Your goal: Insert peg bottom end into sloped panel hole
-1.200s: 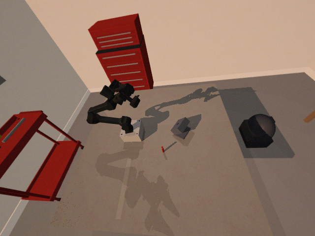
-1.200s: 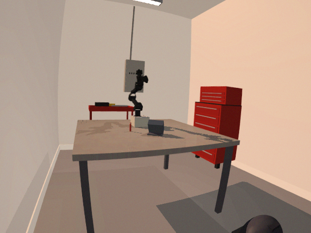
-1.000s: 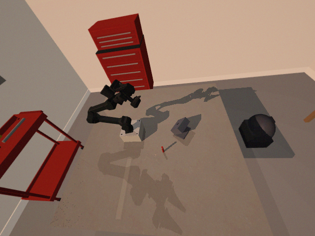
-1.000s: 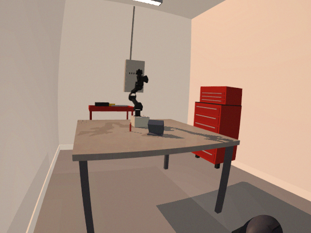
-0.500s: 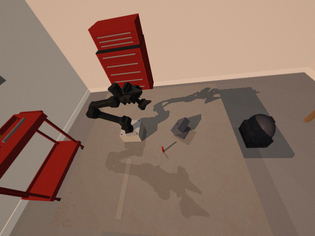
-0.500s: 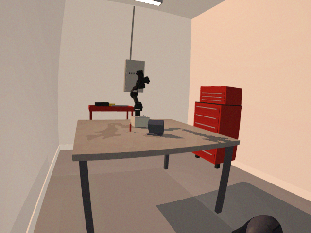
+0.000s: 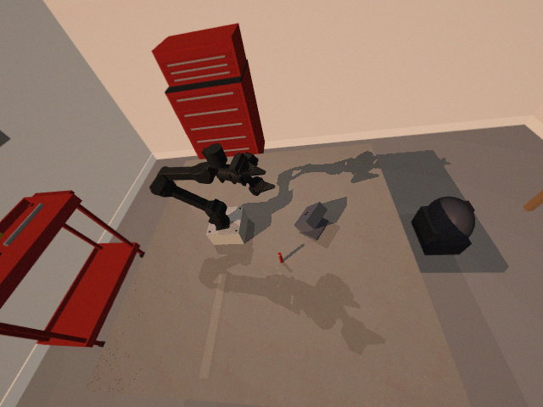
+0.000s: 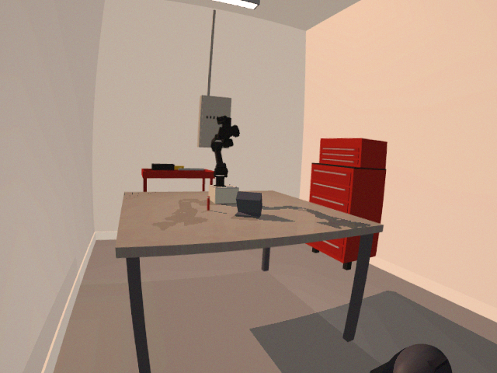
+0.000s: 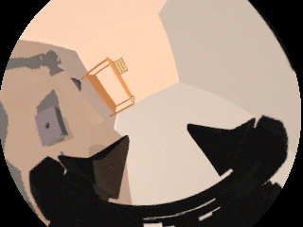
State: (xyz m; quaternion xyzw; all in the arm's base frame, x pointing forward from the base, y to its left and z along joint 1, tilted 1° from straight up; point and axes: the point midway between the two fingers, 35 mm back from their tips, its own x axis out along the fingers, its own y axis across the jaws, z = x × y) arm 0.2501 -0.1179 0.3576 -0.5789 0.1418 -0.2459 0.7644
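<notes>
A black, jointed robot arm (image 7: 181,174) (image 8: 217,154) rises from a white, box-shaped base (image 7: 226,237) (image 8: 225,195) on a brown, flat-topped table (image 7: 372,306) (image 8: 168,241) with dark legs. The landmark for every place here is the grey-purple block with a sloped panel (image 7: 312,217) (image 8: 249,203) (image 9: 51,127), which sits on the table; in the wrist view its face shows one small dark hole.

The black two-fingered gripper (image 7: 259,177) (image 8: 223,120) (image 9: 158,132) is raised well above the tabletop, higher than the block. Its pointed fingers are spread wide apart, with nothing between them.

The slim red peg (image 7: 280,257) (image 8: 208,203) stands upright on the table, near the block and apart from it. In the top view it is below the block and a little to the left; in the exterior view it is to the left of the block. It is outside the hole, and the gripper is well apart from it. Whether the peg has flat sides is too small to tell.

The arm's white base is to the left of the block in the top view and behind it in the exterior view. Beyond the block, to its right in the exterior view, a tall red tool cabinet with pale drawer handles (image 7: 215,107) (image 8: 348,193) stands on the floor. A red metal cart (image 7: 89,298) (image 8: 176,173) is farther from the block, past the arm's base. In the wrist view, an orange open-framed rack (image 9: 101,94) appears above and to the right of the block.
</notes>
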